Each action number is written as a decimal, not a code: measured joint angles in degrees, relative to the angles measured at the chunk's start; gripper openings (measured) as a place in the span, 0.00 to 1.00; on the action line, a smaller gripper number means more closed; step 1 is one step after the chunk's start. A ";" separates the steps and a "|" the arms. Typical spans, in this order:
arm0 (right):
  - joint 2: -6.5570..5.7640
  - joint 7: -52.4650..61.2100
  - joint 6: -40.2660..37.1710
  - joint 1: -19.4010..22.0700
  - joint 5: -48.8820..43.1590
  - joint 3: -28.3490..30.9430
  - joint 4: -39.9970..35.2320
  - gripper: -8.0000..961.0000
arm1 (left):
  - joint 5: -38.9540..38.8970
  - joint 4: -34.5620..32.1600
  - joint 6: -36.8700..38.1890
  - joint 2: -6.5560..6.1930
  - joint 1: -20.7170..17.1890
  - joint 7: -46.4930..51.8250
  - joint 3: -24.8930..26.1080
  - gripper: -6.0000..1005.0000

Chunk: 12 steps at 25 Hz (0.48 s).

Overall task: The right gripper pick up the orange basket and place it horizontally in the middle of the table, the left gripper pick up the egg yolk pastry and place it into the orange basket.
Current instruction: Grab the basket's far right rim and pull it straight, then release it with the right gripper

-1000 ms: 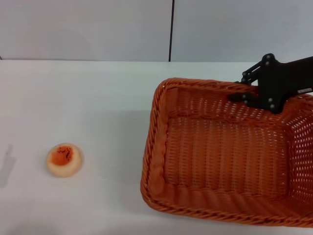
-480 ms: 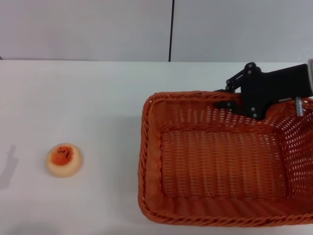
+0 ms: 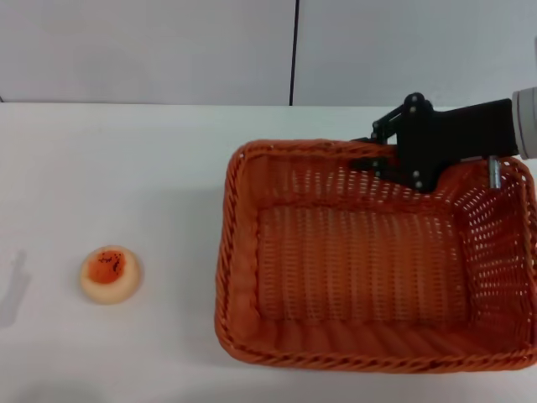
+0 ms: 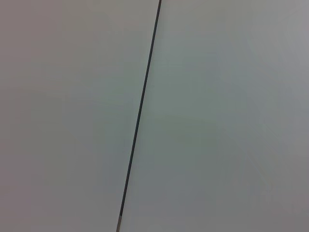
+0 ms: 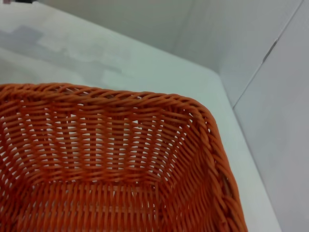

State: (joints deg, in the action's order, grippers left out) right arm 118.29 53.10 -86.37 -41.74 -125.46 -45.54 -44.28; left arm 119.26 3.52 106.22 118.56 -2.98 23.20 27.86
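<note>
The orange basket (image 3: 361,269) takes up the right half of the white table (image 3: 151,168) in the head view, its long side running left to right. My right gripper (image 3: 367,151) reaches in from the right and is shut on the basket's far rim. The right wrist view shows the basket (image 5: 111,159) from inside, with one woven corner and the table (image 5: 145,63) beyond it. The egg yolk pastry (image 3: 110,274) sits alone at the table's left front, well apart from the basket. My left gripper is out of view; its wrist camera faces only a wall.
A grey wall with a dark vertical seam (image 3: 294,50) stands behind the table's far edge. A faint shadow (image 3: 13,290) lies at the table's left edge. Bare tabletop separates pastry and basket.
My right gripper has carried the basket leftward across the table, and the basket has turned to lie squarer to the table's edge. The pastry has not moved.
</note>
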 joint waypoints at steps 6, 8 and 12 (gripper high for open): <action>0.43 -1.43 1.85 -0.07 0.60 -3.49 1.35 0.26 | 0.00 0.00 0.05 0.00 0.14 0.00 -0.01 0.80; 0.46 -1.43 2.28 -0.05 0.72 -4.08 1.53 0.27 | 0.00 0.00 0.05 0.00 0.20 0.00 0.00 0.80; 0.53 -1.43 3.03 0.26 1.53 -4.90 1.85 0.28 | 0.00 -0.05 0.00 0.00 0.30 0.00 0.00 0.80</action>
State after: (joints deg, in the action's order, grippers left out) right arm 118.82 51.67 -83.34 -41.48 -123.93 -50.44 -42.43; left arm 119.26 3.46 106.22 118.56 -2.69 23.20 27.86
